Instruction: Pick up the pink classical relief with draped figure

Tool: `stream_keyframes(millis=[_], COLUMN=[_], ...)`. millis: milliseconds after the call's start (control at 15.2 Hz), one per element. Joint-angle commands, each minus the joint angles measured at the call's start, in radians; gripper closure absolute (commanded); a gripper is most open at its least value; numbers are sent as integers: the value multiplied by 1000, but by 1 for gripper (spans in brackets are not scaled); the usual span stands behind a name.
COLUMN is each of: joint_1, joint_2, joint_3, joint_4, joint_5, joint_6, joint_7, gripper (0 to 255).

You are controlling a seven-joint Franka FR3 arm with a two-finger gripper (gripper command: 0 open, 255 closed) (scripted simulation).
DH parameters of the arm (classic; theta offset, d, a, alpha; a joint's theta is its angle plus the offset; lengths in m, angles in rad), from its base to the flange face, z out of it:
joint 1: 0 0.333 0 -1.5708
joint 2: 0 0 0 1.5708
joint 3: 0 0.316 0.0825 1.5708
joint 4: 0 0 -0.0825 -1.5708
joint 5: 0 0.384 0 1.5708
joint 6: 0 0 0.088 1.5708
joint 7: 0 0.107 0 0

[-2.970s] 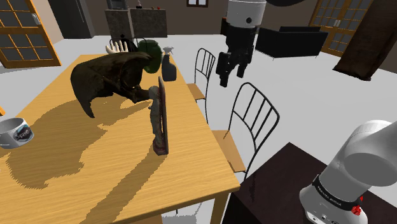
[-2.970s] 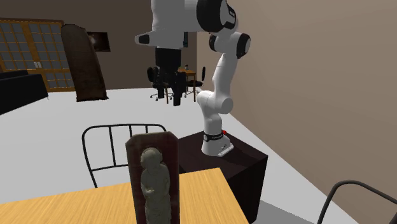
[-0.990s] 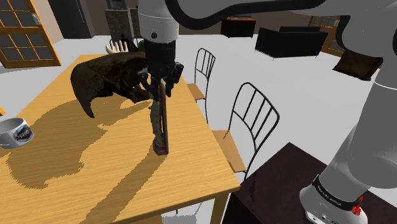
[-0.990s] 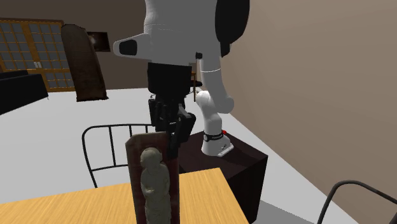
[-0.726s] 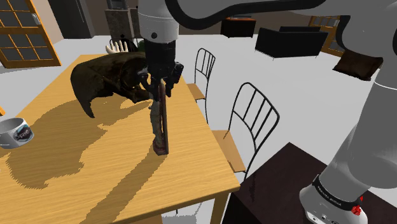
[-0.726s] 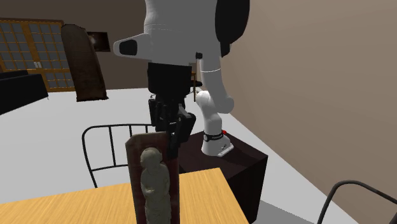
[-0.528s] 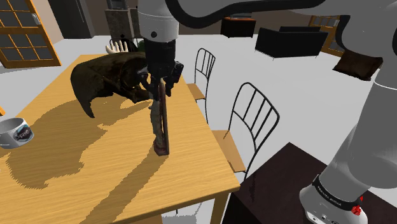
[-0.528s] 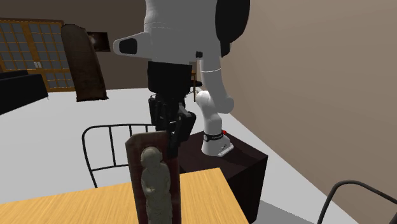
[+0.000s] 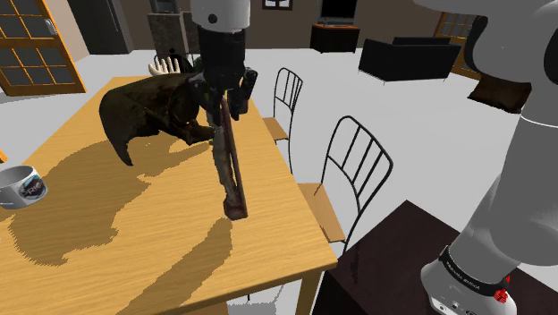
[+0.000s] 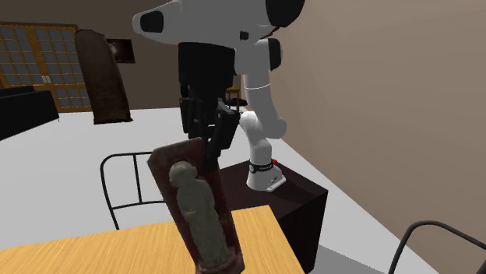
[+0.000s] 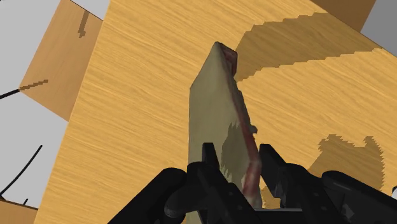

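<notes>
Shoulder view: the gripper (image 9: 221, 112) clasps the relief (image 9: 231, 166) by its top edge. The dark slab leans, its lower end near the table (image 9: 107, 233). Second exterior view: its pale figure faces the camera. Wrist view: both fingers (image 11: 208, 159) pinch it.

Dark reddish-brown relief (image 9: 229, 163) (pale olive figure (image 10: 196, 209)), black gripper (image 11: 240, 159), streaked tan table (image 11: 127, 95)

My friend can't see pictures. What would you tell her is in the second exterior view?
A black gripper clasps the top of a tilted reddish-brown relief with a pale carved figure, at a wooden table. Behind stand a black wire chair and the robot's dark stand.
</notes>
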Motion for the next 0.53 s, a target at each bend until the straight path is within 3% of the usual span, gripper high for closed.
stream_keyframes(millis=[0,462], joint_1=[8,40], joint_2=[12,52], joint_3=[1,2], joint_4=[46,170], joint_5=[-8,-36], joint_6=[-35,-126], joint_7=[0,3], gripper=[255,255])
